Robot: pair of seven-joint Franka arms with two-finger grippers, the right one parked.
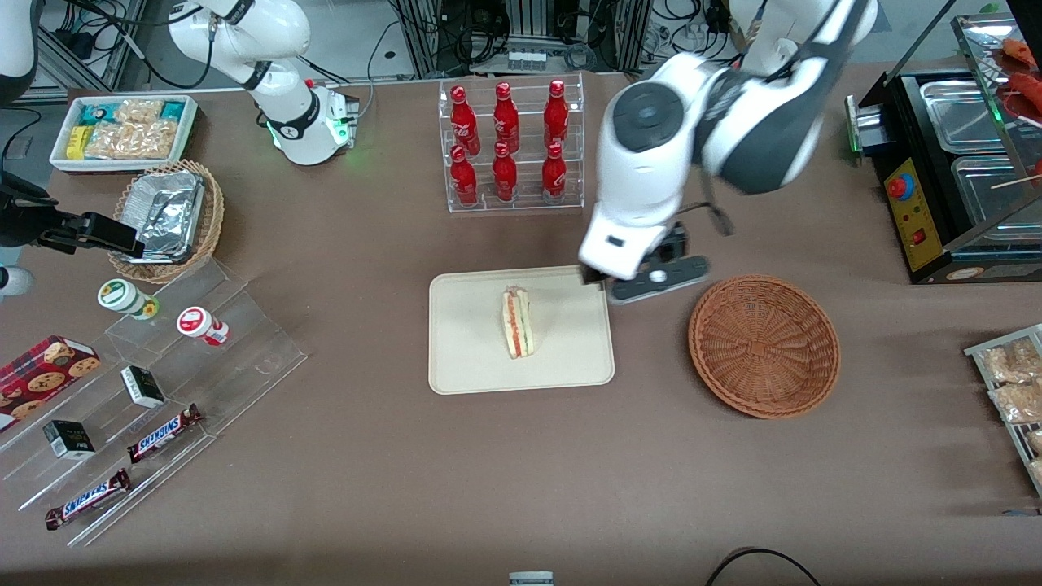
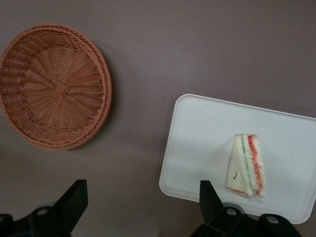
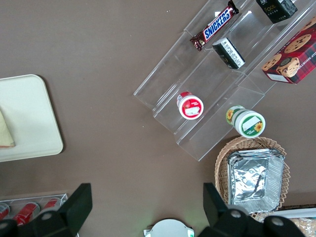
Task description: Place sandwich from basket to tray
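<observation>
A brown bench [image 1: 342,488] seen from the front, described from the picture's left edge across. At the parked arm's end sit a white bin of snack packets [image 1: 122,130], a tan wicker basket holding foil containers [image 1: 167,216], and clear stepped shelves [image 1: 163,391] with two small tubs, boxes and chocolate bars. Next comes a clear rack of red bottles [image 1: 509,146].

Nearer the camera than the rack lies the cream tray [image 1: 468,358]. The sandwich [image 1: 518,321] lies on it, near the middle, its red and green filling edge showing. Nothing touches it.

Just beside the tray's corner nearest the rack, the working arm's tool [image 1: 643,281] hangs above the bench, between tray and basket. In the wrist view its two dark fingers [image 2: 74,200] stand wide apart with nothing between them, so it is released and empty.

Then comes the round reddish-brown basket [image 1: 763,346], which has nothing in it. At the working arm's end stand a black food warmer [image 1: 944,187] and a rack of snack bags [image 1: 1013,391].

The placing looks done. There is little remaining risk, as a judgement, of the arm clipping the tray's rim or the bottle rack as it pulls away, since the tool is well above that corner; a low sideways sweep could nudge the tray and slide the sandwich.
</observation>
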